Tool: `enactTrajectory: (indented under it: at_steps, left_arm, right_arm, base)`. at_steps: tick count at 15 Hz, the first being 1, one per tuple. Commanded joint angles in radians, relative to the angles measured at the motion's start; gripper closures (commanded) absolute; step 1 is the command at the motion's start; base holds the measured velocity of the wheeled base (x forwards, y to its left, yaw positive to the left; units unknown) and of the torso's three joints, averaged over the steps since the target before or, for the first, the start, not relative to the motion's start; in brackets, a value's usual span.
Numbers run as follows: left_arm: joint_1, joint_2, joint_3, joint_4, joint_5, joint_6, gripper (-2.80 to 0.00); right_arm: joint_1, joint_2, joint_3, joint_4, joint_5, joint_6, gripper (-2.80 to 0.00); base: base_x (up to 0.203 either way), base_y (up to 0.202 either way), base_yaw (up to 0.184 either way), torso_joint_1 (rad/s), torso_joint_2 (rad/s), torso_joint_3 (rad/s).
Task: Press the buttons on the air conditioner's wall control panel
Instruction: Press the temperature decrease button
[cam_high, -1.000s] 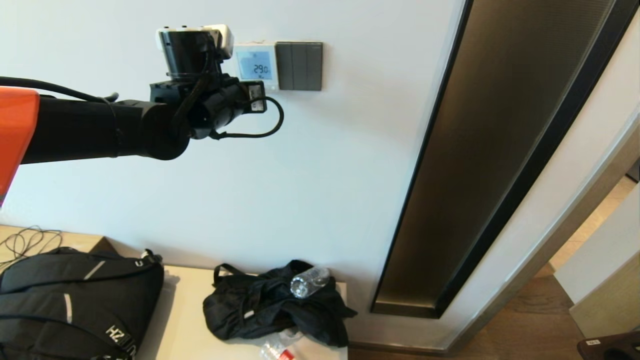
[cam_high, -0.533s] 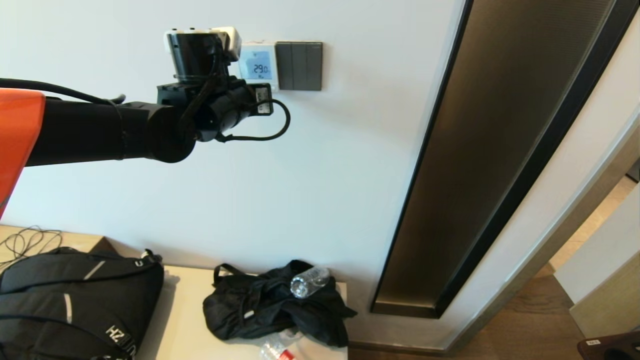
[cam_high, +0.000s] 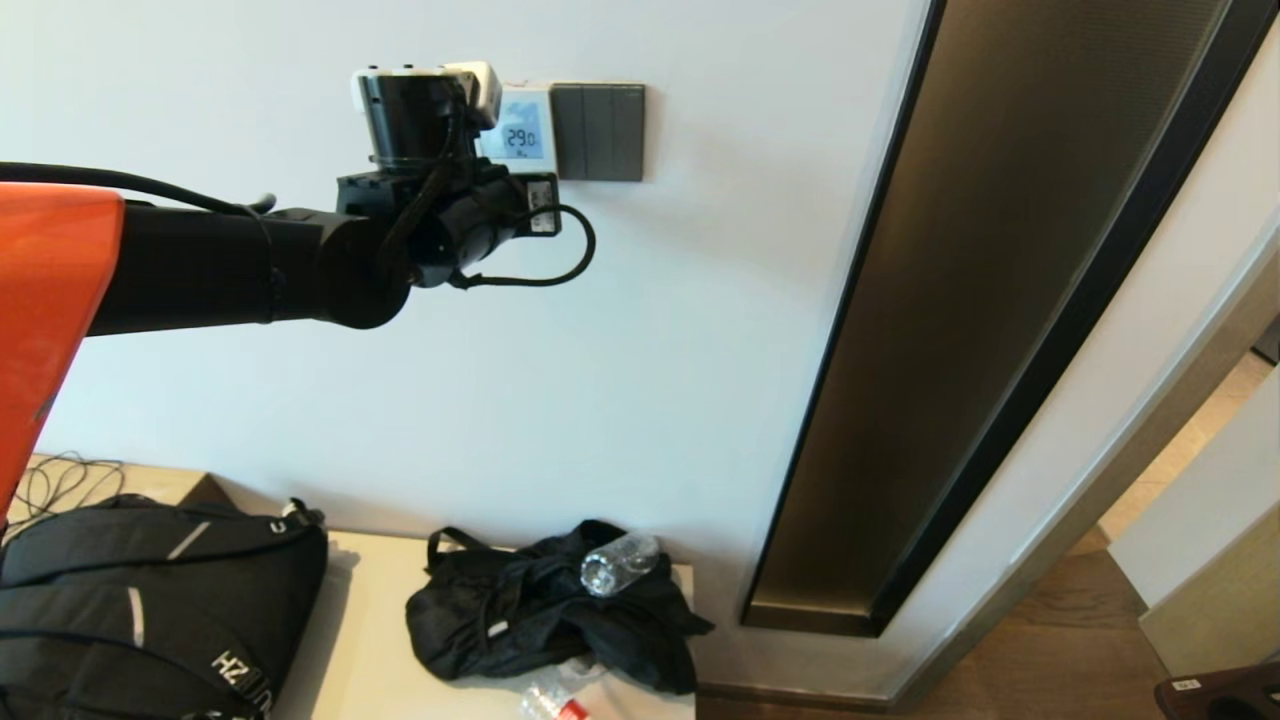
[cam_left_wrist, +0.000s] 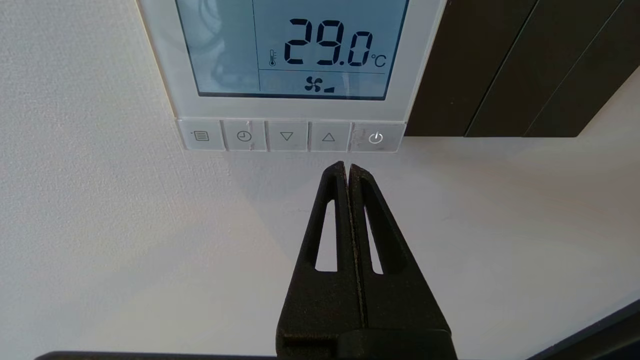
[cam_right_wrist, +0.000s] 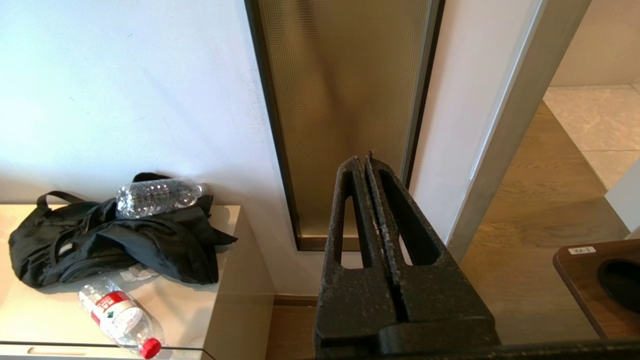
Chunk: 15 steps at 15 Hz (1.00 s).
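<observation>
The white wall control panel (cam_high: 524, 130) has a pale blue screen reading 29.0 °C (cam_left_wrist: 292, 47). A row of small white buttons (cam_left_wrist: 286, 136) runs along its bottom edge, ending in a power button (cam_left_wrist: 376, 138). My left gripper (cam_left_wrist: 346, 167) is shut and empty. Its tips sit just below the row, between the up-arrow button (cam_left_wrist: 328, 136) and the power button, close to the wall. In the head view the left arm (cam_high: 440, 215) covers the panel's left and lower parts. My right gripper (cam_right_wrist: 364, 161) is shut and empty, parked low and away from the panel.
A dark grey three-switch plate (cam_high: 598, 131) adjoins the panel on the right. A tall dark glass strip (cam_high: 960, 330) runs down the wall. Below stand a cabinet (cam_high: 360, 640) with black bags (cam_high: 545, 605), plastic bottles (cam_high: 615, 563) and a backpack (cam_high: 150, 610).
My left arm has moved to the right along the wall, and now covers more of the panel's left side in the head view.
</observation>
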Motion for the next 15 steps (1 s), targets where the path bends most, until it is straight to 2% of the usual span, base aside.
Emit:
enactTrajectory:
  at_steps: [1, 7, 15]
  left_arm:
    - [0.001, 0.014, -0.015, -0.001, 0.002, -0.001, 0.00]
    - [0.002, 0.055, -0.093, 0.042, 0.003, -0.004, 0.00]
    - [0.028, 0.058, -0.099, 0.043, 0.003, -0.004, 0.00]
  right_arm:
    - [0.000, 0.000, 0.000, 0.000, 0.000, 0.000, 0.00]
    - [0.000, 0.001, 0.001, 0.000, 0.001, 0.000, 0.00]
    - [0.000, 0.000, 0.001, 0.000, 0.001, 0.000, 0.00]
  base:
    - [0.000, 0.000, 0.000, 0.000, 0.00, 0.000]
    - [0.000, 0.000, 0.000, 0.000, 0.00, 0.000]
    - [0.000, 0.000, 0.000, 0.000, 0.00, 0.000]
